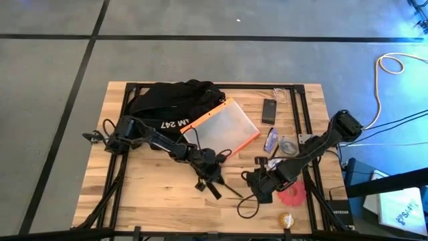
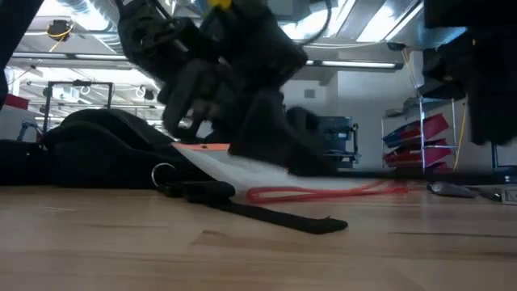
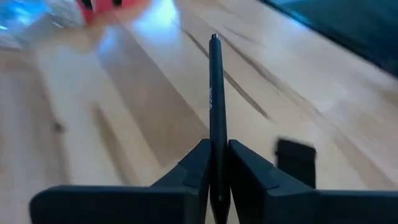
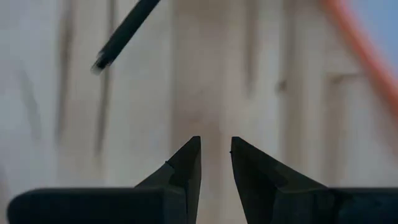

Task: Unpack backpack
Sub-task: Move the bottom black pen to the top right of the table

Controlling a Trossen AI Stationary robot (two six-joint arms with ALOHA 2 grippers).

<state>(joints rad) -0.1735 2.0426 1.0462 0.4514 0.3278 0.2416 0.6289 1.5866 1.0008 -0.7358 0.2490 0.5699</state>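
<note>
The black backpack [image 1: 175, 100] with white lettering lies at the table's far left, also in the low view [image 2: 89, 145]. A clear pouch with an orange edge [image 1: 224, 127] leans on its right side. My left gripper [image 1: 214, 178] is near the table's middle, shut on a thin black pen [image 3: 215, 93] that sticks out ahead of it. My right gripper [image 1: 262, 189] hangs to its right, pointing down. Its fingers [image 4: 215, 155] are a little apart with nothing between them. The pen's far end [image 4: 118, 40] shows in the right wrist view. My left gripper pinches the pen between its two fingers at the pen's near end [image 3: 216, 168]. The fingers lie along the pen and slant down toward the table's near right. The pen points straight on from the fingertips, its free tip [image 3: 214, 38] over the bare wood.
A black strap with a metal ring [image 2: 266, 212] lies on the wood under the left gripper. A black phone [image 1: 269, 110], small packets [image 1: 277, 142], a pink piece [image 1: 293, 194] and a gold item [image 1: 285, 219] lie on the right. The near left is bare wood.
</note>
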